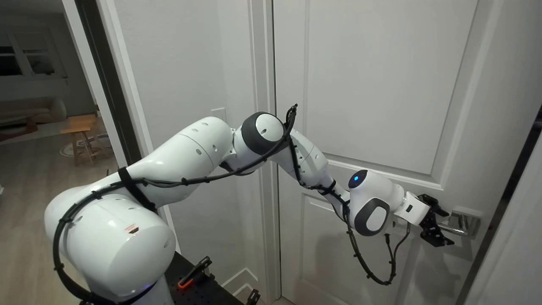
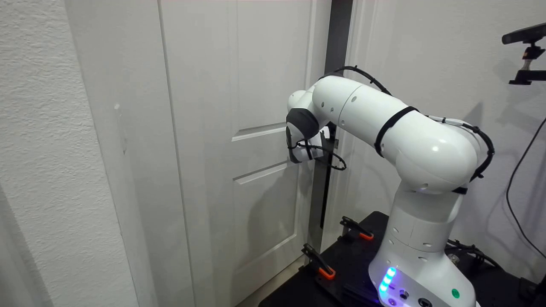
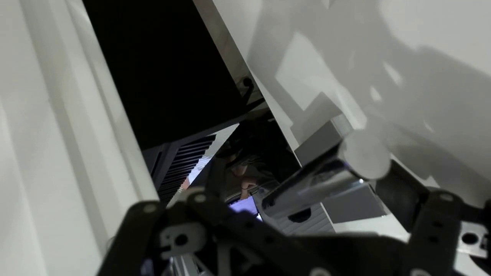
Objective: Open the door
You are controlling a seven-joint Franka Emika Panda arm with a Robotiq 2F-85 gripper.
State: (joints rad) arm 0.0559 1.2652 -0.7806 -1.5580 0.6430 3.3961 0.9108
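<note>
Well to the left of the door handle (image 1: 463, 223), in an exterior view, a sofa (image 1: 38, 108) and a wooden stool (image 1: 80, 123) stood in dim light. Nearer the handle, the bent white robot arm (image 1: 203, 140) ended just beside it. The door (image 1: 377, 118), tall, white and panelled, spread leftward from the handle it carried. At the handle's free end, which pointed left, the gripper (image 1: 447, 228) had its fingers apart, one above and one below; whether either touched could not be told. Right of the handle, a dark gap (image 1: 513, 182) ran along the door's edge: the door was already ajar.

The latch was therefore probably free, and the step in hand likely swinging the door wider. The fingers were best set astride the handle, moving slowly along a curve, with the wrist turning as the door turned; a straight drive risked slipping off the handle's free end. Which way the door swung was unclear.
</note>
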